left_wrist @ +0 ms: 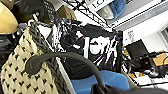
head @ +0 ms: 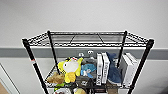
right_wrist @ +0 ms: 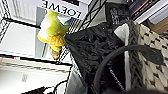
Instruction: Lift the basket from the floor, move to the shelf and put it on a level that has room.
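The shelf (head: pixel 35 65) stands straight ahead against a pale wall. Its top level (head: pixel 87 38) is a bare wire grid between the four black posts. The cream woven basket (left_wrist: pixel 17 70) with its black braided rim hangs close under my left wrist. One black loop handle (left_wrist: pixel 62 56) arches up into my left gripper (left_wrist: pixel 105 88), which is shut on it. In the right wrist view the basket (right_wrist: pixel 152 72) shows again, and its other handle (right_wrist: pixel 120 52) runs into my right gripper (right_wrist: pixel 100 87), also shut.
The tier below the top holds a yellow plush toy (head: pixel 70 68), white boxes (head: pixel 102 67) and a blue plush (head: pixel 113 72). A crinkled black bag with white lettering (left_wrist: pixel 100 50) lies inside the basket. A blue thing is inside the basket, and a desk with a laptop (left_wrist: pixel 140 52) is nearby.
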Available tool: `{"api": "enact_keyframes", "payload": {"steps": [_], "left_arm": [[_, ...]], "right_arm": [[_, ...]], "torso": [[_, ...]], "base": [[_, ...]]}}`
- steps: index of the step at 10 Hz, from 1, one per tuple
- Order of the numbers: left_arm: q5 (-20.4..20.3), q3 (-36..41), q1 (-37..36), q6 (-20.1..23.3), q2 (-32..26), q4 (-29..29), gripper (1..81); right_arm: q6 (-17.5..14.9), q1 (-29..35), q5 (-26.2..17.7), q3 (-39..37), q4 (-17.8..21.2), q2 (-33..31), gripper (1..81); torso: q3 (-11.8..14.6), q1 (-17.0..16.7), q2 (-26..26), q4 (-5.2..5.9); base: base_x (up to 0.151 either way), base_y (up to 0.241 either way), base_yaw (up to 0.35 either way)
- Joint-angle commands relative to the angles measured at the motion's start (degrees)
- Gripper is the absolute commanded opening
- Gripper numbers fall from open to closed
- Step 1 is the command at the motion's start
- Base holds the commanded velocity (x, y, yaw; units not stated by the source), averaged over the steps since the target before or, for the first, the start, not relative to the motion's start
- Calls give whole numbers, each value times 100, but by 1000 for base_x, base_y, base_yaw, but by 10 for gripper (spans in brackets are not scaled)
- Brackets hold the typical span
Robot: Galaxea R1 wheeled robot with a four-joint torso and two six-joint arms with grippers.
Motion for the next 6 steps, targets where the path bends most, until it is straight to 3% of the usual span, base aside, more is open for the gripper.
{"api": "enact_keyframes", "payload": {"steps": [1, 6], "left_arm": [[347, 927, -1078, 36, -532, -90, 10], [312, 1683, -1887, -35, -1165, -160, 10]], "right_arm": [[40, 786, -293, 843, -323, -418, 10], [93, 1471, -187, 1485, -279, -1095, 10]], "torso": [[0, 0, 0, 0], [0, 0, 0, 0]], "base": [[0, 0, 0], [0, 0, 0]]}}
